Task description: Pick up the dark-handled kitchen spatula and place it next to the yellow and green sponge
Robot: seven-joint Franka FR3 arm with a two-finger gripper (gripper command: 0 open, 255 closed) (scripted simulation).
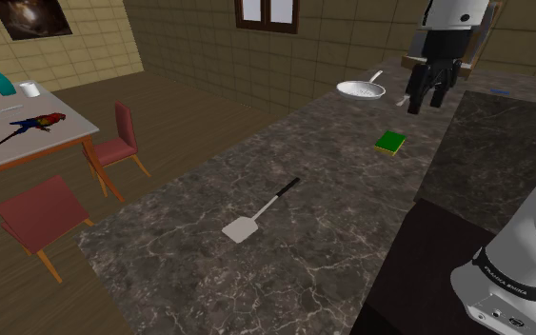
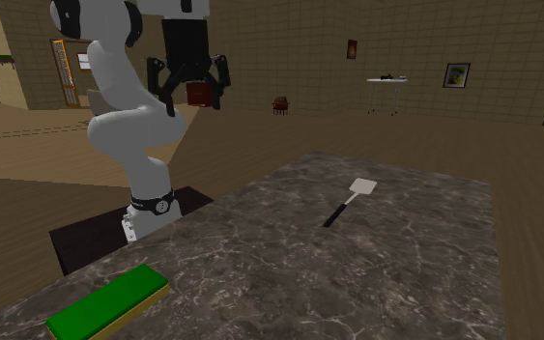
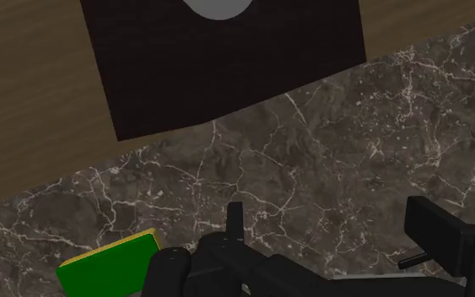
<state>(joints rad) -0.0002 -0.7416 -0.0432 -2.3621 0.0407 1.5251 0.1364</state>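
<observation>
**Overhead, the jaws stood apart while the spatula [image 1: 261, 211] lay flat on the counter [image 1: 208, 276]**

We saw the dark, white-veined counter take up most of the shoulder view, running from the lower edge up toward a tiled wall with a window [image 1: 268, 11]. The white arm [image 2: 125, 126] rose from its dark stand [image 2: 86, 241] at the counter's side and bent over the surface. Off the counter, at the shoulder view's left, stood a pale dining table [image 1: 61, 128]. Two red chairs [image 1: 42, 214] stood by it, and a red and blue parrot figure [image 1: 32, 124] lay on top.

On the counter, a light pan [image 1: 361, 90] sat at the far end. We found the spatula near the counter's middle, lying flat. Its pale blade pointed toward the shoulder view's lower left and its dark handle up and to the right, toward the sponge [image 1: 389, 143]. Nothing touched it. The sponge, green on top with a yellow layer beneath, lay nearer the pan than the spatula and well apart from the spatula.

The jaws hung in the air over that far end, spread apart and holding nothing. In the wrist view the sponge lay on the counter near one black finger [image 3: 235, 221].
</observation>
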